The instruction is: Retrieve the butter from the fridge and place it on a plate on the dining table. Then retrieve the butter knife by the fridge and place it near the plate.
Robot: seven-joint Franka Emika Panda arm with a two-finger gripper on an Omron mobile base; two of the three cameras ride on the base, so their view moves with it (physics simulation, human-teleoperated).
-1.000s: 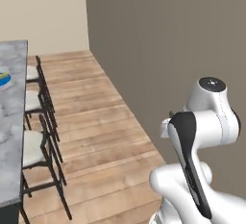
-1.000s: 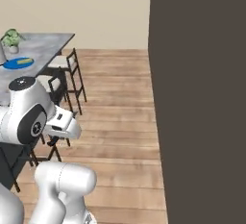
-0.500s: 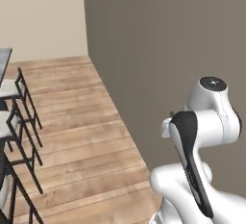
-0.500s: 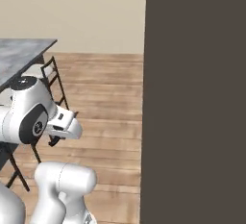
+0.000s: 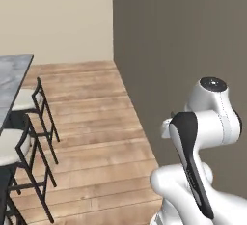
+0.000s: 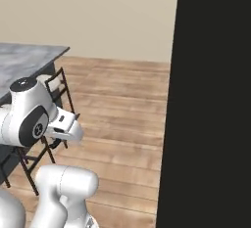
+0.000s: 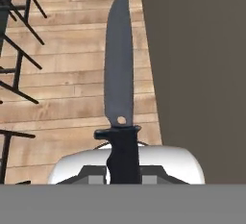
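In the hand view the gripper [image 7: 123,172] is clamped on the handle of the butter knife [image 7: 119,81], whose blade points out over bare wood floor [image 7: 72,103]. A dark wall [image 7: 202,74] stands close alongside; stools [image 5: 19,142] line the marble tabletop [image 6: 27,60] edge beyond.

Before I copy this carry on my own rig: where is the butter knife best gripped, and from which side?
By the handle. In the hand view the gripper is shut on the butter knife below its crossguard, approaching from the butt end, so the long flat blade points straight ahead, clear of the fingers.
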